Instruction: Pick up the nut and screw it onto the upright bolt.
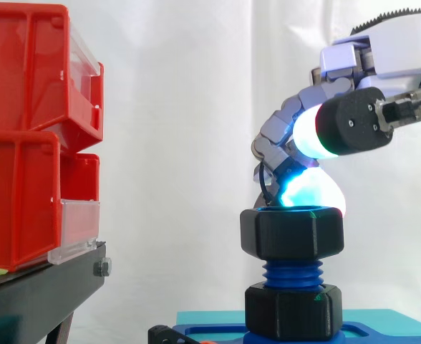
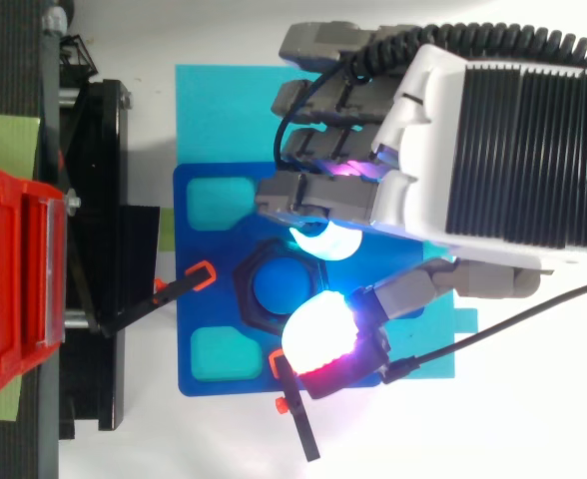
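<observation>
Side view: nothing is gripped by the hand's (image 1: 393, 54) curled fingers (image 1: 307, 188); the hex nut (image 1: 291, 231) beneath is already level.

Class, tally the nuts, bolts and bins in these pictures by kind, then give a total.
Black hexagonal nuts: 2
Blue threaded upright bolt: 1
Red plastic bins: 2
Total: 5

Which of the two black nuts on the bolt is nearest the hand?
The upper nut, atop the bolt, just under the hand; the lower nut sits at its base.
</observation>
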You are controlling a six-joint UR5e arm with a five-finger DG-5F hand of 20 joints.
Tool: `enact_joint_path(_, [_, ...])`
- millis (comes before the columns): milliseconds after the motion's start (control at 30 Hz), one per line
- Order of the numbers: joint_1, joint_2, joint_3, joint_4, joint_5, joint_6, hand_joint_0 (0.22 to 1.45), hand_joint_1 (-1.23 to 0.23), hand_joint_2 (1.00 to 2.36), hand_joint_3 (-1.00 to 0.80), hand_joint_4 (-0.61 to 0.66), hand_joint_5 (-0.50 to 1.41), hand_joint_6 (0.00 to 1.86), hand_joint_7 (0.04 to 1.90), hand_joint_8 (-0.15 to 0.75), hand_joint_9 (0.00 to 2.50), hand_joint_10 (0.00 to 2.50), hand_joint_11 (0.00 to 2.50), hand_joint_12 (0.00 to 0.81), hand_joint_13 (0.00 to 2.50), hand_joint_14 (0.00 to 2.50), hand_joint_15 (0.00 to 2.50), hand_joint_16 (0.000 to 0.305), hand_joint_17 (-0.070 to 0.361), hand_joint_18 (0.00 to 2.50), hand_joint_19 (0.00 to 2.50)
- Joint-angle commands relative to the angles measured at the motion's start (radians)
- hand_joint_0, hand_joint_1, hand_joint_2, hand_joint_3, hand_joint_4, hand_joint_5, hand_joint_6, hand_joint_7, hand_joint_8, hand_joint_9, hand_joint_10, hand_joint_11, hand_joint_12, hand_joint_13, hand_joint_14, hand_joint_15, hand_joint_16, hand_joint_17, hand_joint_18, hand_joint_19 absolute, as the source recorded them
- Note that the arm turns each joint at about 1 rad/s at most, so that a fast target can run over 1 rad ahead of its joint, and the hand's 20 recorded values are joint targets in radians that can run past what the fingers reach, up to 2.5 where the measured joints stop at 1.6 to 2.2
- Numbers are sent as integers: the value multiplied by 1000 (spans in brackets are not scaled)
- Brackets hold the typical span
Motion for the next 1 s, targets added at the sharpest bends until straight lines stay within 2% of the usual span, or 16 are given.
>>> enact_joint_path(0, [-5, 1, 22, -23, -8, -4, 523, -276, 1000, -500, 145, 84, 519, 1420, 258, 1345, 0, 0, 230, 853, 0, 0, 26, 57, 588, 0])
enact_joint_path(100, [-9, 0, 51, -60, -8, -10, 513, -241, 1000, -500, 173, 70, 500, 1423, 276, 1348, 0, 15, 238, 850, 0, 0, 26, 60, 583, 0])
enact_joint_path(133, [-9, 0, 51, -60, -8, -10, 503, -202, 1000, -500, 207, 42, 502, 1343, 288, 1320, 0, 24, 255, 829, 0, 0, 29, 65, 544, 0])
enact_joint_path(167, [-11, 0, 68, -77, -8, -15, 503, -193, 1000, -500, 236, 26, 503, 1325, 292, 1308, 0, 37, 267, 822, 0, 0, 30, 67, 526, 0])
enact_joint_path(233, [-9, 1, 79, -93, -8, -20, 497, -163, 1000, -500, 248, -6, 504, 1238, 298, 1259, 1, 53, 277, 803, 0, 0, 31, 70, 516, 0])
enact_joint_path(267, [-11, 1, 88, -104, -8, -24, 494, -155, 1000, -500, 265, -31, 505, 1139, 294, 1216, 1, 43, 284, 787, 0, 0, 32, 73, 491, 0])
enact_joint_path(367, [-11, 0, 91, -106, -8, -29, 487, -145, 1000, -500, 279, -82, 504, 978, 294, 1116, 0, 26, 301, 735, 0, 0, 36, 80, 459, 0])
enact_joint_path(567, [-8, -2, 91, -90, -10, -33, 477, -126, 1000, -500, 221, -127, 502, 749, 280, 922, 0, 0, 322, 567, 0, 0, 44, 99, 322, 0])
enact_joint_path(667, [-2, -5, 91, -70, -10, -36, 474, -110, 1000, -500, 212, -138, 502, 699, 256, 806, 0, 0, 334, 501, 0, 0, 45, 102, 253, 0])
enact_joint_path(767, [6, -14, 90, -44, -7, -36, 469, -76, 1000, -500, 190, -151, 502, 649, 250, 681, 0, 0, 348, 349, 0, 0, 47, 105, 77, 0])
enact_joint_path(833, [12, -34, 91, -35, -2, -35, 466, -58, 1000, -500, 184, -157, 501, 631, 243, 574, 0, 0, 356, 249, 0, 0, 48, 108, 0, 0])
enact_joint_path(967, [20, -51, 91, -14, -4, -27, 458, -15, 1000, -500, 160, -168, 501, 616, 229, 413, 0, 0, 375, 113, 0, 0, 50, 112, 0, 0])
